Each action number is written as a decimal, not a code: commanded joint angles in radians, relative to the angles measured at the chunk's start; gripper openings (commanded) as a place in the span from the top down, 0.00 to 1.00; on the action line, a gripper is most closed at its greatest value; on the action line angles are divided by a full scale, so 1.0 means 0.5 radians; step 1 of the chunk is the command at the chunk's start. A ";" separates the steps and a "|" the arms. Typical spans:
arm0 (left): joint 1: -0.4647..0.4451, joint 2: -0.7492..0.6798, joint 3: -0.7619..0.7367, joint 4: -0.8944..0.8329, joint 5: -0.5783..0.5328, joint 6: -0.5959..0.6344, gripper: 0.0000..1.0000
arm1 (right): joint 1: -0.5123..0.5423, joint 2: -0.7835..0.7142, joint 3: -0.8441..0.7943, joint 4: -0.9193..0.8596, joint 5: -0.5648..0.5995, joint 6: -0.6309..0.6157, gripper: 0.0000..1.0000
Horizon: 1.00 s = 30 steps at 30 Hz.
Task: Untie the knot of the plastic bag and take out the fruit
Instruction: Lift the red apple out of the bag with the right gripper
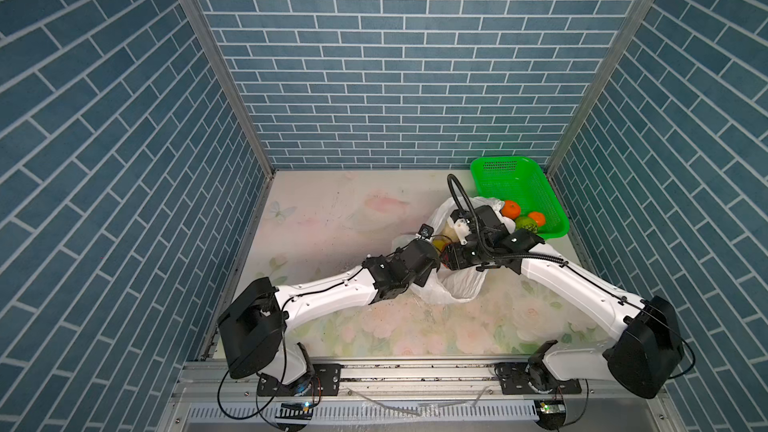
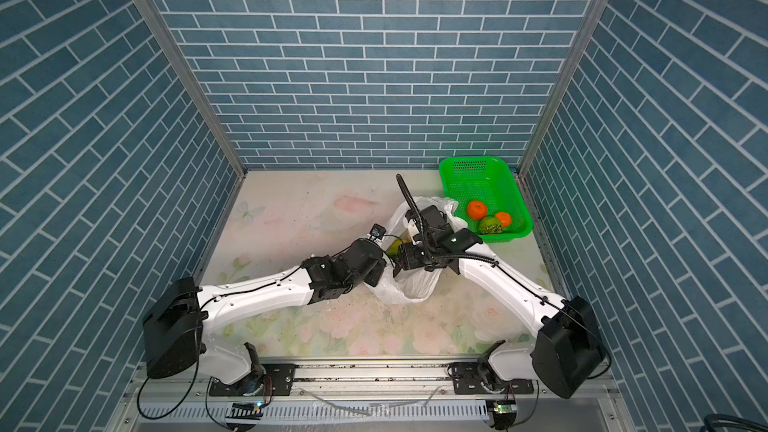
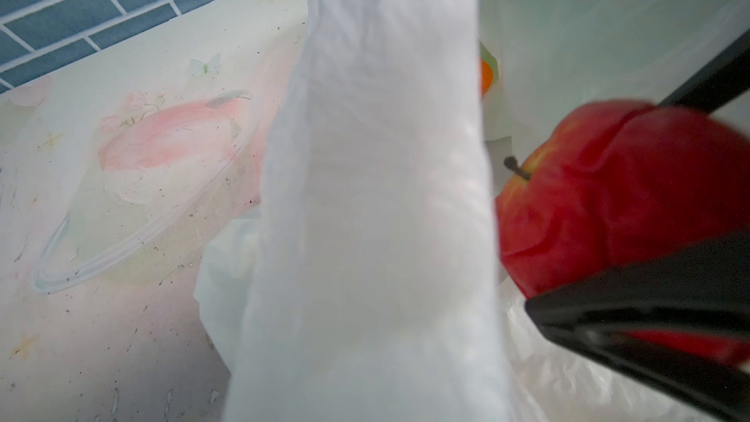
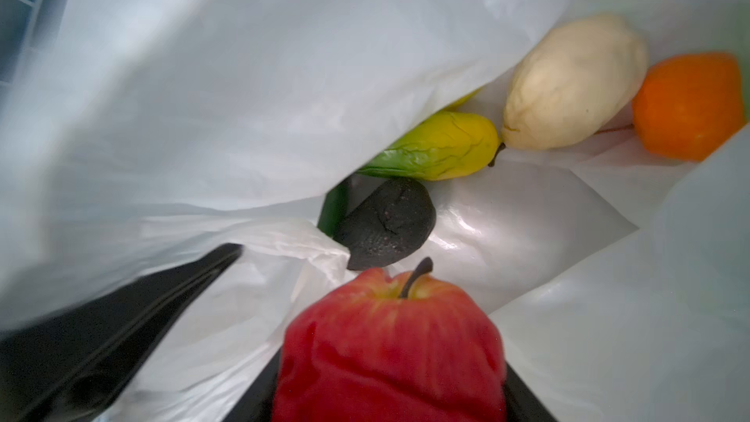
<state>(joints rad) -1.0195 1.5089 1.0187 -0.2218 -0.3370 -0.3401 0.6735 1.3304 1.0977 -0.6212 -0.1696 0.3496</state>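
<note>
- Fruit inside the plastic bag [image 1: 455,290] is what we are after. The bag lies slumped against the green basket [image 1: 515,189], on the basket's side facing the table's middle. Its mouth gapes, and we see no knot holding it shut
- Our right gripper [image 3: 596,205] is deep in that mouth, jaws set around a red apple [image 4: 389,343]. In the left wrist view both fingers appear to touch its skin
- Our left gripper [image 2: 374,274] is closed and a strip of bag film rises straight from it. We judge it pinches the bag's edge on the side away from the basket, to hold the mouth up
- Beyond the apple, in that same bag beside the basket, lie a dark avocado [image 4: 389,229], a yellow-green fruit [image 4: 442,148], a pale cream fruit [image 4: 572,83] and an orange [image 4: 690,107]
- Two oranges [image 1: 510,209] and a green fruit [image 1: 525,224] already sit in the basket's corner nearest the arms
- The apple's skin shows creases, so we take it for a soft, light, hollow toy. It should give under the pads rather than crack, yet its gloss may let it squirt out
- We would hold it across its widest girth, stem clear of the fingers
- The film is thin, limp and clingy. A fold lies beside one finger, and we cannot tell whether it is caught in the grip
</note>
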 commanded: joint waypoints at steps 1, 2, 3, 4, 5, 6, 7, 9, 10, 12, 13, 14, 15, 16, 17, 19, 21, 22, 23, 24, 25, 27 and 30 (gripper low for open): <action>0.007 -0.038 0.040 0.000 -0.032 0.008 1.00 | 0.006 -0.071 0.260 -0.181 -0.100 -0.105 0.44; 0.005 -0.039 0.040 0.000 -0.032 0.007 1.00 | 0.006 -0.064 0.321 -0.209 -0.117 -0.118 0.44; 0.006 -0.040 0.040 0.004 -0.029 0.006 1.00 | 0.006 -0.054 0.379 -0.235 -0.120 -0.128 0.44; 0.007 -0.039 0.040 0.003 -0.028 0.007 1.00 | 0.005 -0.040 0.449 -0.266 -0.128 -0.140 0.44; 0.007 -0.039 0.042 0.005 -0.028 0.008 1.00 | 0.006 -0.027 0.514 -0.290 -0.133 -0.151 0.44; 0.008 -0.039 0.043 0.005 -0.028 0.005 1.00 | 0.003 -0.018 0.567 -0.306 -0.128 -0.156 0.44; 0.006 -0.039 0.042 0.003 -0.028 0.007 1.00 | 0.000 -0.006 0.631 -0.323 -0.121 -0.163 0.44; 0.008 -0.044 0.046 0.005 -0.028 0.012 1.00 | -0.012 0.024 0.755 -0.358 -0.116 -0.186 0.44; 0.006 -0.045 0.046 0.003 -0.028 0.014 1.00 | -0.023 0.050 0.833 -0.386 -0.103 -0.205 0.44; 0.007 -0.045 0.041 0.003 -0.028 0.021 1.00 | -0.063 0.103 0.972 -0.435 -0.058 -0.246 0.44; 0.007 -0.046 0.040 0.001 -0.028 0.021 1.00 | -0.096 0.123 1.034 -0.442 -0.032 -0.266 0.44; 0.008 -0.047 0.040 0.002 -0.028 0.022 1.00 | -0.152 0.141 1.084 -0.432 -0.026 -0.273 0.44; 0.006 -0.045 0.036 0.002 -0.028 0.022 1.00 | -0.216 0.151 1.118 -0.410 -0.037 -0.274 0.44; 0.007 -0.046 0.036 0.005 -0.028 0.021 1.00 | -0.301 0.161 1.146 -0.370 -0.062 -0.256 0.44; 0.008 -0.047 0.035 0.004 -0.026 0.021 1.00 | -0.379 0.171 1.161 -0.333 -0.076 -0.241 0.44; 0.006 -0.048 0.034 0.005 -0.025 0.022 1.00 | -0.536 0.219 1.234 -0.301 -0.081 -0.227 0.44; 0.005 -0.054 0.030 0.007 -0.025 0.021 1.00 | -0.676 0.282 1.283 -0.264 -0.083 -0.219 0.44; 0.008 -0.060 0.027 0.005 -0.025 0.022 1.00 | -0.754 0.317 1.294 -0.231 -0.087 -0.209 0.44; 0.007 -0.063 0.025 0.005 -0.025 0.021 1.00 | -0.823 0.357 1.303 -0.203 -0.098 -0.203 0.44; 0.008 -0.066 0.024 0.002 -0.023 0.022 1.00 | -0.898 0.399 1.301 -0.161 -0.107 -0.184 0.44; 0.006 -0.070 0.021 0.002 -0.023 0.021 1.00 | -0.962 0.432 1.289 -0.114 -0.114 -0.168 0.44; 0.007 -0.082 0.013 0.002 -0.025 0.021 1.00 | -1.085 0.518 1.257 -0.002 -0.118 -0.122 0.44; 0.008 -0.086 0.006 0.003 -0.025 0.015 1.00 | -1.194 0.675 1.227 0.121 -0.033 -0.101 0.44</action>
<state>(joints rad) -1.0195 1.4879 1.0187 -0.2195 -0.3374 -0.3363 0.1131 1.6146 1.7157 -0.6449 -0.2092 0.2733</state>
